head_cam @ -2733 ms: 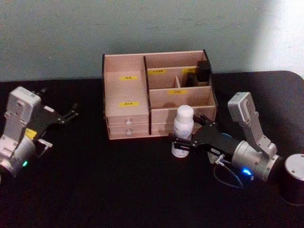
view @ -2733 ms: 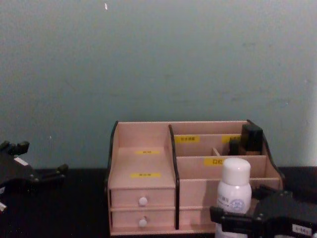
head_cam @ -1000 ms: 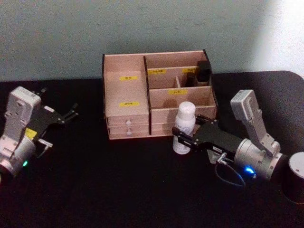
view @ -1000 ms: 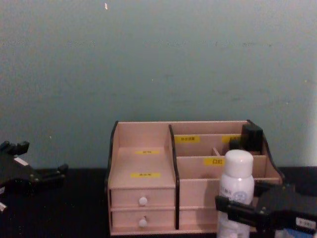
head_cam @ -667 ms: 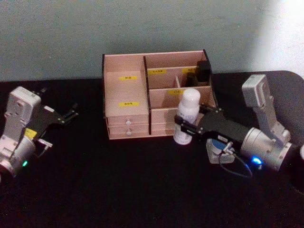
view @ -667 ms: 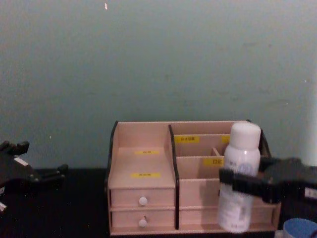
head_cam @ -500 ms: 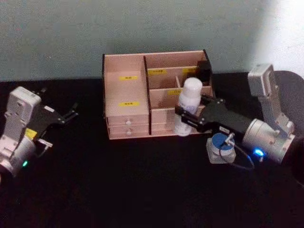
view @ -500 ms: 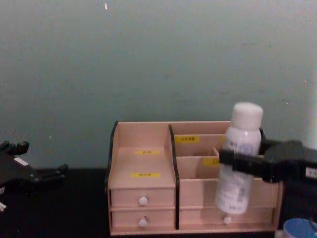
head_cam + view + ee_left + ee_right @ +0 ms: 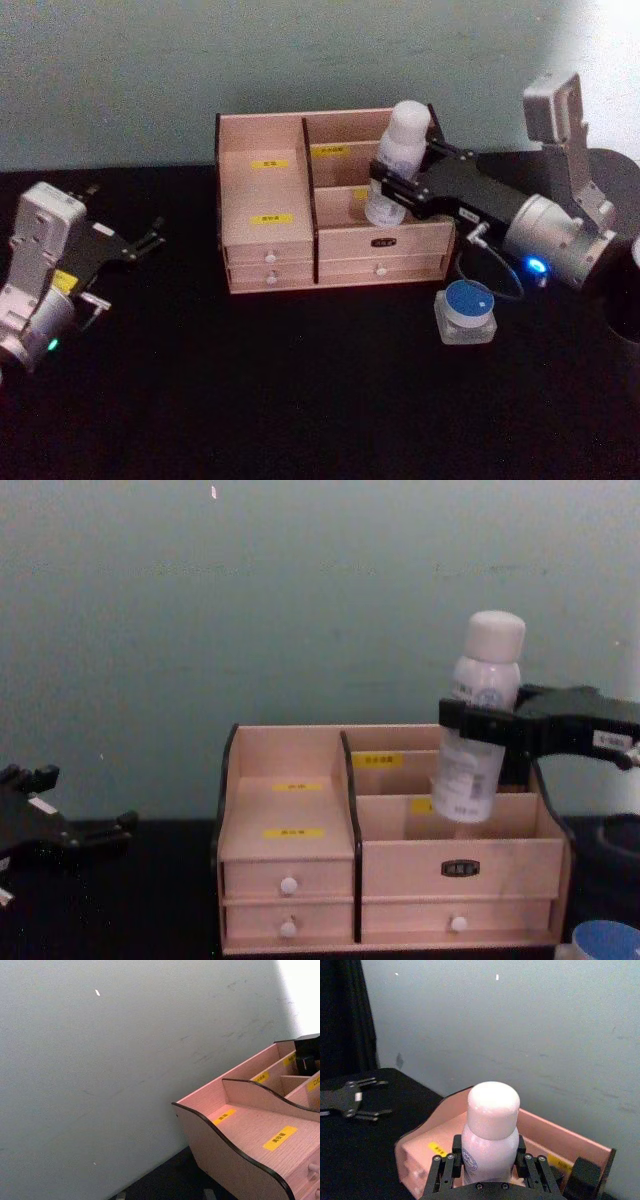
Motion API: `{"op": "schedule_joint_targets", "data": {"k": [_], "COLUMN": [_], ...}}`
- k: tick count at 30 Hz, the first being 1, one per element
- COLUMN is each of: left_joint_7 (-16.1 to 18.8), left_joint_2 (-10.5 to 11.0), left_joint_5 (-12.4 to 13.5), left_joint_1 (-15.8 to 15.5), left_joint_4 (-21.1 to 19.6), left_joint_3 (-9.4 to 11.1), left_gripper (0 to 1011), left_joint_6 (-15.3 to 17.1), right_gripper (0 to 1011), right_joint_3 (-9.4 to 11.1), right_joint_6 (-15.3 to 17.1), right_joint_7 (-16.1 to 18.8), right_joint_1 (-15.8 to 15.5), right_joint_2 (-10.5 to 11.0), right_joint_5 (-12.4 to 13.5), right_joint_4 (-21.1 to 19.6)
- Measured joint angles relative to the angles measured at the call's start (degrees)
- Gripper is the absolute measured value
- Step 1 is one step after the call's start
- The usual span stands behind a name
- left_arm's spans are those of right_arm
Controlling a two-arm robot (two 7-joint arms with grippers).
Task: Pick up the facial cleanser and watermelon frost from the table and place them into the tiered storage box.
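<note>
The facial cleanser (image 9: pixel 408 130), a white bottle with a rounded cap, hangs upright above the right-hand compartments of the tiered storage box (image 9: pixel 262 190). My right gripper (image 9: pixel 395 187) is shut on its middle. In the chest view the bottle (image 9: pixel 487 675) has its base level with the top of the front right compartment, with the gripper (image 9: pixel 482 725) clamped around it above the box (image 9: pixel 290 800). A small clear jar with a blue lid (image 9: pixel 467 310), probably the watermelon frost, stands on the table to the right of the box's front. My left gripper (image 9: pixel 150 238) rests open at the far left.
A black block (image 9: pixel 307 1052) stands in the box's back right compartment. Black table (image 9: pixel 300 380) stretches in front of the box. A plain wall rises close behind it. The blue-lidded jar (image 9: pixel 605 942) sits near my right arm.
My right gripper has lifted the bottle off the table in front of the box and carried it up and back over the right compartments, uncovering the blue-lidded jar. The left arm has stayed still.
</note>
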Motion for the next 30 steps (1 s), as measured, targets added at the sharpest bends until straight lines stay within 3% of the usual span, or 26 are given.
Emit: {"op": "schedule_joint_targets", "data": {"k": [16, 30], "left_joint_7": [0.0, 0.0], "left_joint_2": [0.0, 0.0], "left_joint_5": [0.0, 0.0], "left_joint_1": [0.0, 0.0], "left_joint_4": [0.0, 0.0], "left_joint_3": [0.0, 0.0], "left_gripper": [1001, 1001], "left_joint_6": [0.0, 0.0], "right_gripper": [590, 590], "right_joint_3": [-2.11, -2.62], "right_joint_6": [-1.18, -2.87], "right_joint_7": [-1.06, -0.91], "right_joint_1": [8.31, 13.98], "right_joint_2": [-4.83, -9.07], "right_joint_5": [-4.02, -6.13], "right_joint_4": [10.14, 19.27]}}
